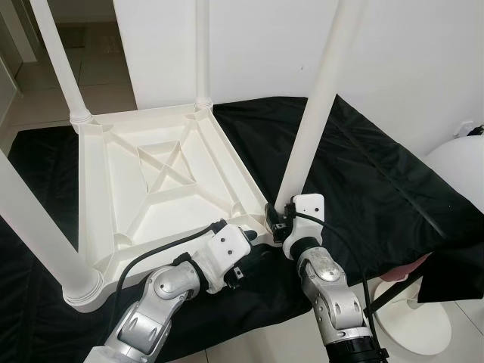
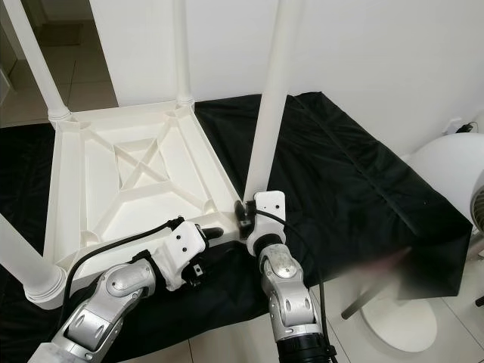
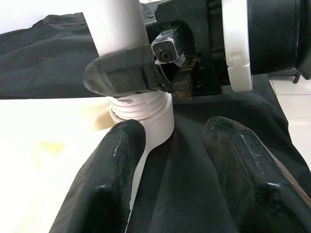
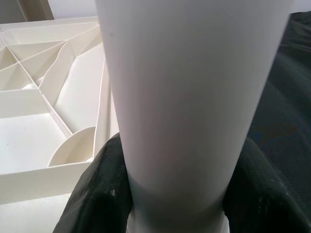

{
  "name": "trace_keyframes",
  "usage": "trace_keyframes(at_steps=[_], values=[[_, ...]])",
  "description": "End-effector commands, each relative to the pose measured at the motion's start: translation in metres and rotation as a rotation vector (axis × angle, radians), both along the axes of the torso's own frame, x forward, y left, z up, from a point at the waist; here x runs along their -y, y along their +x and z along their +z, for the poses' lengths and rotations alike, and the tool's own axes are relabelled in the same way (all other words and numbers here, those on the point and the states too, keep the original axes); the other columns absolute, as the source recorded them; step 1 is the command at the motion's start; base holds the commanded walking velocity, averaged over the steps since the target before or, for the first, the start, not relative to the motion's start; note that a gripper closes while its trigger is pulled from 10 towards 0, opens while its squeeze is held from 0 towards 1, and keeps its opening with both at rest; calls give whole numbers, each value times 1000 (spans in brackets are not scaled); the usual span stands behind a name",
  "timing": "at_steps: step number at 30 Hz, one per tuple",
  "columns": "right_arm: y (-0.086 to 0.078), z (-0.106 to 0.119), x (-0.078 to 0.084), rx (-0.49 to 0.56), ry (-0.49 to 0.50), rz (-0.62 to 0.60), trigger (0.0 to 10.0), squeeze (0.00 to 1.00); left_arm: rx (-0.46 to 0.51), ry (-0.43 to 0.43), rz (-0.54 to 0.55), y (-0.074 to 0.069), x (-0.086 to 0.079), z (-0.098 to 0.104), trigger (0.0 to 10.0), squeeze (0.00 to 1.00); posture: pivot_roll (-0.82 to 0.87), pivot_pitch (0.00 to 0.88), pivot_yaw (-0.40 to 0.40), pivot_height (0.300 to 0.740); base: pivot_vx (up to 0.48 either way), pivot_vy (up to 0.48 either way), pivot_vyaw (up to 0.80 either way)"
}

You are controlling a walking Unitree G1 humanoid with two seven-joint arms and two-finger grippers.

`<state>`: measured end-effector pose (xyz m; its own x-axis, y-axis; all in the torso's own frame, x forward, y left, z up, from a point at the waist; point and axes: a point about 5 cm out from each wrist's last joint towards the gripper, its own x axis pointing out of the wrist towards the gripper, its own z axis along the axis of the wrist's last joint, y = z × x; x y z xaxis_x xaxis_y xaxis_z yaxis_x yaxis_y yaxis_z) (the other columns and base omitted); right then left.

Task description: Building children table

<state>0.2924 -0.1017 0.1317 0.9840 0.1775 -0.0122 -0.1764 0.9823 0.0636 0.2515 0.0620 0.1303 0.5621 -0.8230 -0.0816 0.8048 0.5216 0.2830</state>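
The right end effector reaches forward, clamped round the base of the white table leg. The left end effector, fingers apart, rests at the upturned tabletop corner beside it.

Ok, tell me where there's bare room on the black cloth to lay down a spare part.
The black cloth lies bare right of the held leg, up to the white wall. It is crowded at the near corner of the upturned table, where the right gripper and left gripper work.
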Motion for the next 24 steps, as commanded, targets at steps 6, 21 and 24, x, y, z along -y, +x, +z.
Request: trace_keyframes(at_steps=[6,21,24], values=[[-1,2,4,2,30,12,10000,1000,3,12,0,0,2,-1,10000,0,-30,0,-42,740,0,0,0],[6,-1,45,9,-53,224,10000,0,0,18,-6,-1,1,-1,10000,0,-36,0,-35,740,0,0,0],[13,-1,53,15,-116,386,10000,0,0,20,-14,0,2,-1,10000,0,-41,0,-28,740,0,0,0]])
